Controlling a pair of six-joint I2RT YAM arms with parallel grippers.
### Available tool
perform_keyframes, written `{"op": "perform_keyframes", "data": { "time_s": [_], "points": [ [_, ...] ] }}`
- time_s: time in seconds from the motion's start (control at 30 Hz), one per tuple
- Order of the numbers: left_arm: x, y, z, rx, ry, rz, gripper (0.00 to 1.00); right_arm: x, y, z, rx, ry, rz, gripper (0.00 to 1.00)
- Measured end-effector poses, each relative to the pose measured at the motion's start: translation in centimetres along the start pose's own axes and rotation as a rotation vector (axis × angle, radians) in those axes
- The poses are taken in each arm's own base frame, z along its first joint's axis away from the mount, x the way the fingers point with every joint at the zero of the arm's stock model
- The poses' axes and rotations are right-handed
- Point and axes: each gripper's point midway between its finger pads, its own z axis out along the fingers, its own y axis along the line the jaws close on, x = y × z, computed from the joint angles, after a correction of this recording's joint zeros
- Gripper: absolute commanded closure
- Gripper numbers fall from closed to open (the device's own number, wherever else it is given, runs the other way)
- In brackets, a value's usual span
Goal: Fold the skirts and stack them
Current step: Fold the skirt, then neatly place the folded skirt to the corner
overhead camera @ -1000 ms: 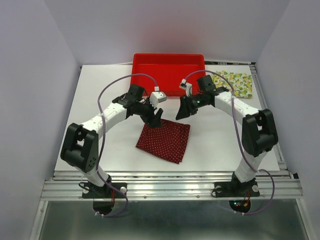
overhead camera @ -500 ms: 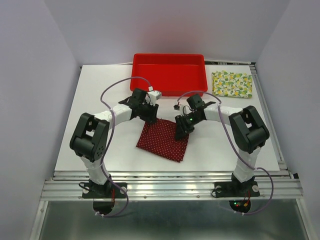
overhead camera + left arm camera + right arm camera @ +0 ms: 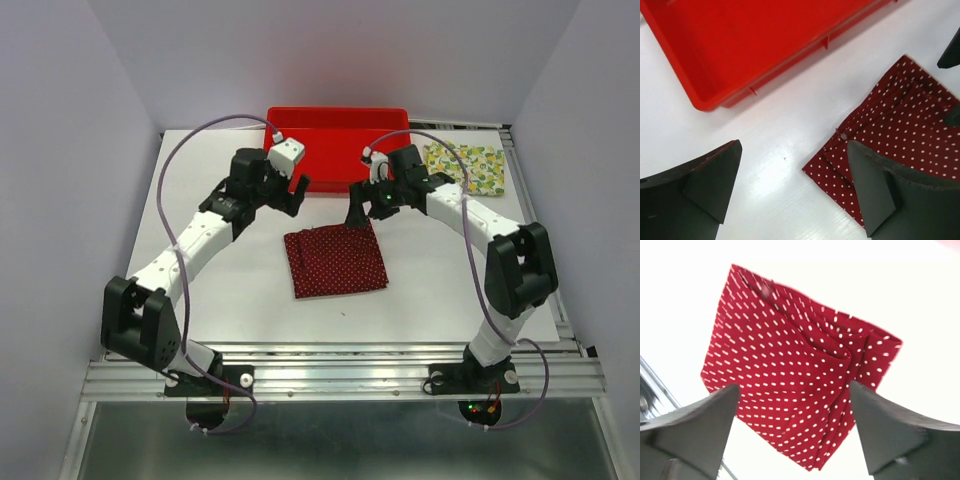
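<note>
Logging the dark red skirt point(image 3: 335, 260) as folded: flat, squarish, middle of the counter point(image 3: 220, 290). Which step do you put down? — A

End of the fold, by my reading; stacking not yet done. The lemon skirt point(image 3: 465, 168) lies folded at the far right corner, 2 o'clock from the red one and well apart. At 12 o'clock, the red tray point(image 3: 335, 118). — B

Tools? — A

Left tool point(image 3: 792, 150): jaws wide, nothing in them. Right tool point(image 3: 794, 387): the same, wide and empty. Neither looks to be touching cloth. — B

Where against the red skirt? — A

Left tool sits off its far left corner, at 11 o'clock. Its wrist view shows mostly bare counter in the gap, with the skirt's corner under one finger. Right tool hangs by the far right corner, at 1 o'clock, and the cloth spreads below its gap. — B

Next move? — A

Judgement only: one skirt has to go onto the other. That calls for a low pinch through all layers at an edge, so the fold does not spill open in the carry. The right tool looks better placed, since the lemon skirt is on its side. — B
</note>
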Motion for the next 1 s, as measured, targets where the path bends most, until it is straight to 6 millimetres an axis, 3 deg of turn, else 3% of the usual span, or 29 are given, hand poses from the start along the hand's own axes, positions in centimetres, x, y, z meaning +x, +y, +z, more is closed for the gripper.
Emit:
{"op": "perform_keyframes", "data": {
  "time_s": [0.13,0.23,0.3,0.4,0.43,0.47,0.5,0.57,0.67,0.77,0.87,1.0],
  "points": [
    [-3.4,-0.1,-2.9,0.068,-0.095,-0.012,0.01,-2.5,1.0,-3.7,0.07,-0.116,-0.013,0.0],
    [-3.4,-1.6,-4.9,0.13,-0.131,0.018,0.02,-2.9,1.0,-6.1,0.124,-0.17,0.043,0.0],
    [-2.6,-4.1,-5.9,0.182,-0.139,0.097,0.08,-2.4,0.0,-6.8,0.139,-0.181,0.108,0.0],
    [-0.9,-9.9,-7.0,0.279,-0.135,0.307,0.23,0.5,-2.9,-6.9,0.168,-0.145,0.257,0.0],
    [-0.3,-11.3,-7.1,0.302,-0.127,0.373,0.3,1.8,-3.6,-6.6,0.177,-0.125,0.315,0.0],
    [0.8,-14.1,-7.2,0.366,-0.111,0.463,0.33,3.5,-4.6,-6.4,0.194,-0.1,0.382,0.0],
    [1.4,-15.3,-7.3,0.39,-0.1,0.508,0.39,5.4,-5.3,-6.1,0.207,-0.072,0.448,0.0],
    [3.6,-18.1,-6.8,0.449,-0.045,0.617,0.4,8.5,-5.4,-5.5,0.214,-0.021,0.542,0.0],
    [7.1,-20.7,-5.6,0.506,0.054,0.726,0.4,11.0,-4.8,-5.1,0.204,0.015,0.622,0.0],
    [10.9,-22.6,-4.0,0.553,0.163,0.799,0.38,11.7,-4.2,-5.0,0.184,0.018,0.663,0.0],
    [13.7,-23.7,-3.1,0.59,0.239,0.835,0.36,11.2,-4.0,-4.8,0.16,-0.003,0.669,0.0],
    [14.5,-24.8,-1.6,0.594,0.273,0.852,0.34,10.6,-4.0,-4.4,0.128,-0.022,0.663,0.0]
  ]
}}
